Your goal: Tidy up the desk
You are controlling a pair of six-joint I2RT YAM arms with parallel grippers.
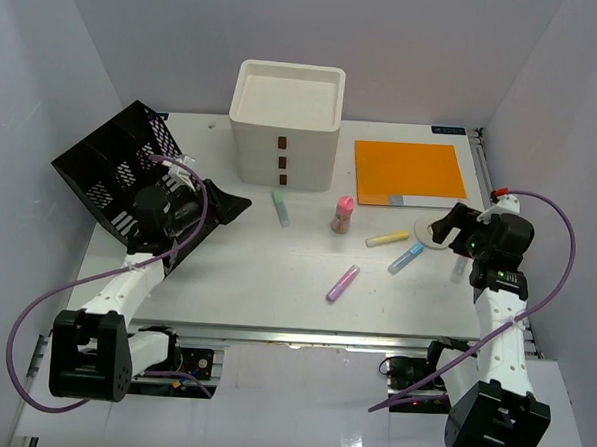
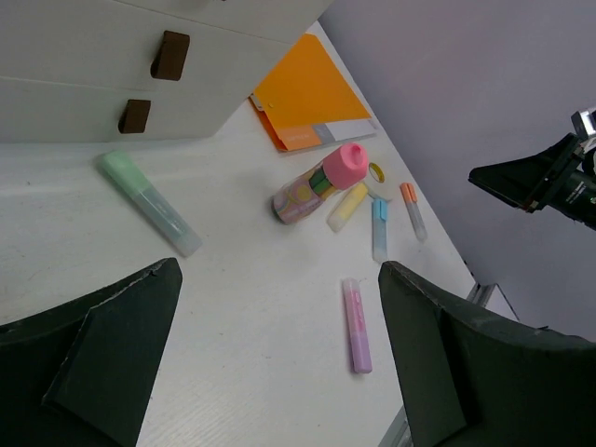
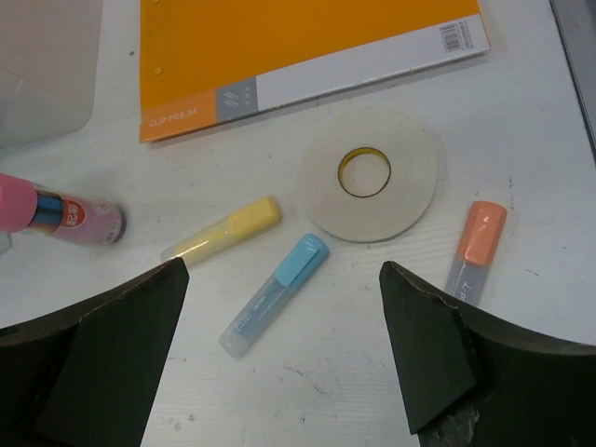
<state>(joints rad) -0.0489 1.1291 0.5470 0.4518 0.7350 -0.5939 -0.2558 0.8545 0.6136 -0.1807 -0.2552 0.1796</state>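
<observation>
While left gripper [image 2: 279, 270] and right gripper [image 3: 281, 270] are hovering open and empty over the desk [image 1: 246, 271], the blue highlighter [image 3: 276, 293] is looking light, slick, best pinched mid-barrel.

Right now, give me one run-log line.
left end effector: open, empty | right end effector: open, facing blue highlighter | desk: unsorted
</observation>
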